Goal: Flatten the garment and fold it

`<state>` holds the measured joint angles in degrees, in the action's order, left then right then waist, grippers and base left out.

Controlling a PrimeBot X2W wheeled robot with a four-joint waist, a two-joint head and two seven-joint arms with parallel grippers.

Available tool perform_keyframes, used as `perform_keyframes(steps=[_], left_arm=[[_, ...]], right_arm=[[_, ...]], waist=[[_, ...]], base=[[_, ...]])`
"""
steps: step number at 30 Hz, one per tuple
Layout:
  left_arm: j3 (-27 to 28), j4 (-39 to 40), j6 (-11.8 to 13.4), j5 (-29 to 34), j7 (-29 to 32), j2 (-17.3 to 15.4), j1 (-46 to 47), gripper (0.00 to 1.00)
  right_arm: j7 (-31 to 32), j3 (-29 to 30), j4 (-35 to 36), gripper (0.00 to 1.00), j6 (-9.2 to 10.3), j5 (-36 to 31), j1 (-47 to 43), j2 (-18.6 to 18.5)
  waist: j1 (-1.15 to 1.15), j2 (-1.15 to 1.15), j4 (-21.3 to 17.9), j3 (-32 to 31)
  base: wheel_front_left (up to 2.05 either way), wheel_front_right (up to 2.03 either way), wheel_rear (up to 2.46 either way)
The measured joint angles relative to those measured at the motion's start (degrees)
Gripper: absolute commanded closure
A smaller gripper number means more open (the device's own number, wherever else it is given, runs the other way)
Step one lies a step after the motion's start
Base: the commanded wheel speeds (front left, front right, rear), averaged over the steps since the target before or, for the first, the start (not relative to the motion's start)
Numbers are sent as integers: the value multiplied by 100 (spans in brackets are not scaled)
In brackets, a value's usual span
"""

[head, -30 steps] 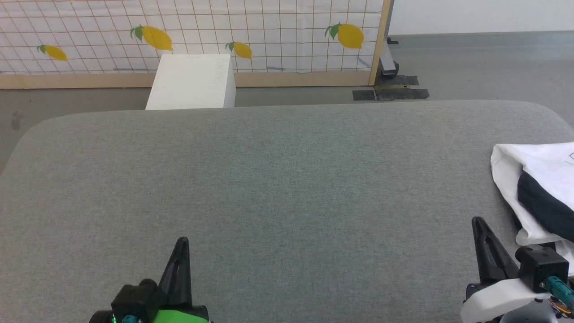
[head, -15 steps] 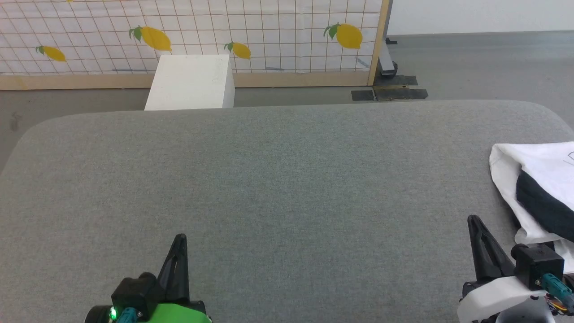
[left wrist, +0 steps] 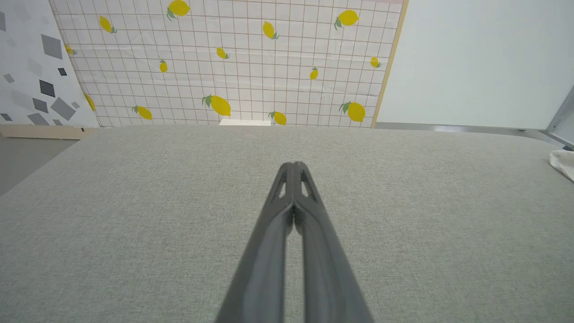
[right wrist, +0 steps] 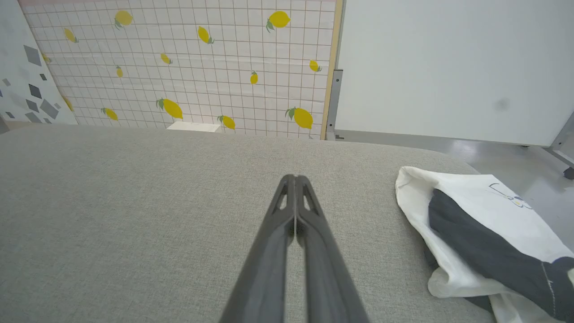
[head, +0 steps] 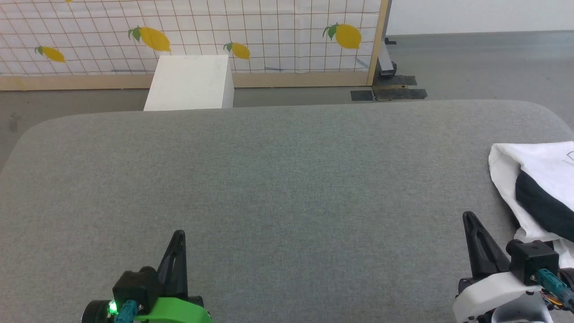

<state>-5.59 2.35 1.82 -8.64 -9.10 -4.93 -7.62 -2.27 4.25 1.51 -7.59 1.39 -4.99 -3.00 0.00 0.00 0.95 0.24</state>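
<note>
Fingers of the left gripper and the right gripper are pressed tip to tip, holding nothing. Over the last second they have only drifted slightly up and left in the head view, part of that being the camera's own shift. The garment lies bunched at the right edge of the grey desk, just beside the right gripper and untouched, so flattening looks not yet begun.

No legible text or numbers; small print on the garment seemingly wordless lines.
</note>
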Motion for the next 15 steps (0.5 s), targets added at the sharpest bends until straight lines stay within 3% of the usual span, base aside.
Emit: perform_keyframes(steps=[15], left_arm=[[111, -36, -26, 103, 163, 56, 150, 100]], right_arm=[[33, -74, -25, 100, 0, -35, 44, 0]], waist=[[0, 0, -18, -5]], base=[[0, 0, 0]])
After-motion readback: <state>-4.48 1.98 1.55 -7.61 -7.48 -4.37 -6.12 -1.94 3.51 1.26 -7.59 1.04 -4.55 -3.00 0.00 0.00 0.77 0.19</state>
